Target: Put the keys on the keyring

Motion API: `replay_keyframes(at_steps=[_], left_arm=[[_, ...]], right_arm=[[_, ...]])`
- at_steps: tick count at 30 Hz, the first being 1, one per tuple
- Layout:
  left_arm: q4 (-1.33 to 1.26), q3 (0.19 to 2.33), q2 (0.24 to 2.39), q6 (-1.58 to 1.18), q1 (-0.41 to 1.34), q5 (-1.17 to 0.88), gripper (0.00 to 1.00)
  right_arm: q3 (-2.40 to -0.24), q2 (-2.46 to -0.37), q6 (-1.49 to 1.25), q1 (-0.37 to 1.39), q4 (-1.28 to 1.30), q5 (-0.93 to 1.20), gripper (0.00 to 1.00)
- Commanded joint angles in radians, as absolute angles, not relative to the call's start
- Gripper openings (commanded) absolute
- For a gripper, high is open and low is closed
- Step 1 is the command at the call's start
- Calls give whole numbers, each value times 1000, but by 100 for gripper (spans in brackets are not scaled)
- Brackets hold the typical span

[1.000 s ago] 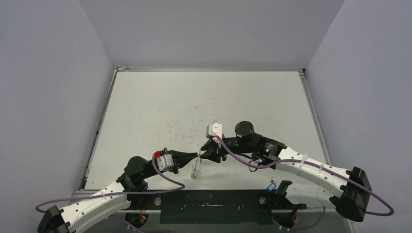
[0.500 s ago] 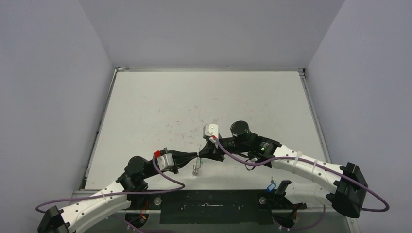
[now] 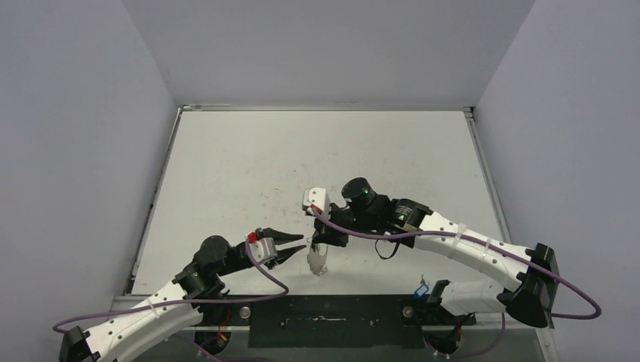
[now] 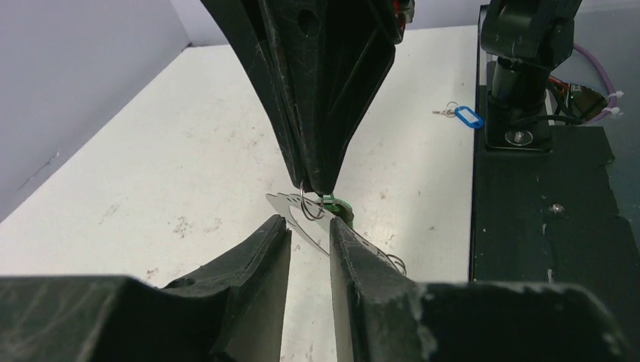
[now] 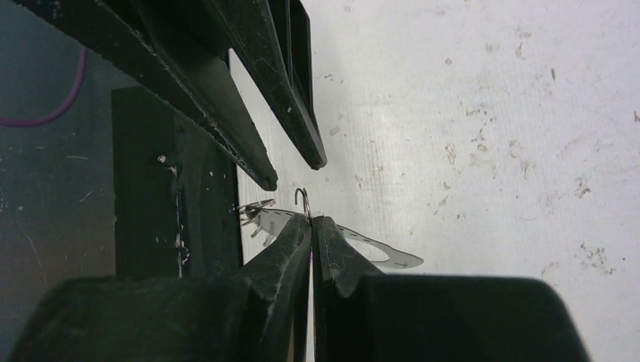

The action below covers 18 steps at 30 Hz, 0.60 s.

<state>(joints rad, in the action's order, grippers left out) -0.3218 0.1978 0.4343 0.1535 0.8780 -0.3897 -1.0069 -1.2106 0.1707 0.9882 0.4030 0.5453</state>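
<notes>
My right gripper is shut on the small wire loop of the green key. The pale-grey keyring hangs from that loop well above the table and also shows in the left wrist view and the right wrist view. My left gripper is open and empty just to the left, and the ring's edge lies between its fingertips. The blue key lies by the right arm's base and also shows in the left wrist view.
The black base plate runs along the table's near edge just below the grippers. The right arm's base stands on it. Purple cables loop from both wrists. Grey walls enclose the table on three sides.
My left gripper has opened. My right gripper has closed, and the keyring now hangs from it alone.
</notes>
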Motion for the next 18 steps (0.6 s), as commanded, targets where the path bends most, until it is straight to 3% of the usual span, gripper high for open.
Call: replay_keyframes(at_steps=[1,18], left_arm=[[-211,277,464,197,879,-389,25],[-308,275,558,174,879,-449,25]], right_arm=[[-1121,-1267,171,1022,534,462,0],[-1170,-1322,146,1062,547,449,0]])
